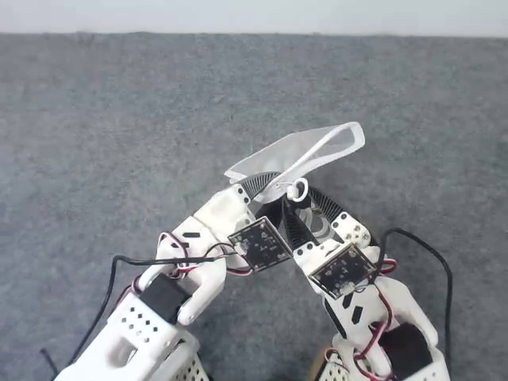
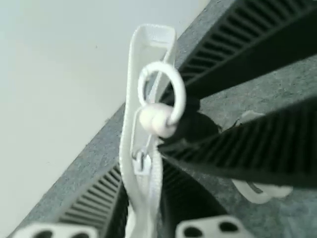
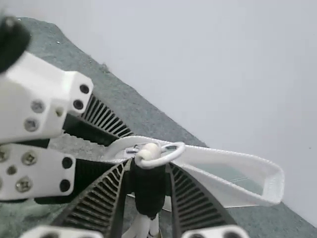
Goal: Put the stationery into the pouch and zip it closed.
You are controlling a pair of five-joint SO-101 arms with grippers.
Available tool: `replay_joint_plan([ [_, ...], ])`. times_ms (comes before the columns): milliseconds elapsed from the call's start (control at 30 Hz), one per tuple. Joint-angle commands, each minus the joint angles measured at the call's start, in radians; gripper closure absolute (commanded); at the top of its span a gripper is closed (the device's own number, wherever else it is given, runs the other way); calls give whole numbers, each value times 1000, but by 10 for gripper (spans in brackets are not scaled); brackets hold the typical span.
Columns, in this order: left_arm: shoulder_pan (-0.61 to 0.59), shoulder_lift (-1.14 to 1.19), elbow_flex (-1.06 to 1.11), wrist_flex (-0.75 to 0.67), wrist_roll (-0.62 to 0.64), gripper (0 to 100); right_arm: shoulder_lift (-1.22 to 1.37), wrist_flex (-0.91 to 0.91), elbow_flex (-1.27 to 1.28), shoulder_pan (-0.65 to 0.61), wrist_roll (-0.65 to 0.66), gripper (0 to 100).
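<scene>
while the pouch (image 1: 317,151) is held up over the grey carpet (image 1: 95,119), the left gripper (image 1: 268,184) pinches its edge and the right gripper (image 1: 295,197), at three o'clock of it, pinches the zip pull (image 1: 298,189).

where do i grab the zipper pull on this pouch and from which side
Take the zipper pull by the dark tab behind its ring and bead, coming from the arms' side of the pouch. The pull sticks out past the zipper edge, so fingers can straddle it, as the right gripper does.
</scene>
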Motion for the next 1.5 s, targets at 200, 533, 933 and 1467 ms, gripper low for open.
replay_joint_plan([
  [200,-8,-15,12,-25,-5,991,-4,-179,6,196,-138,993],
  [533,-49,-15,12,-28,-5,992,-2,-257,38,280,-161,993],
  [933,-49,-15,12,-28,-5,993,-2,-275,52,282,-155,993],
  [1467,-49,-15,12,-25,-3,993,277,-326,-49,409,-161,993],
])
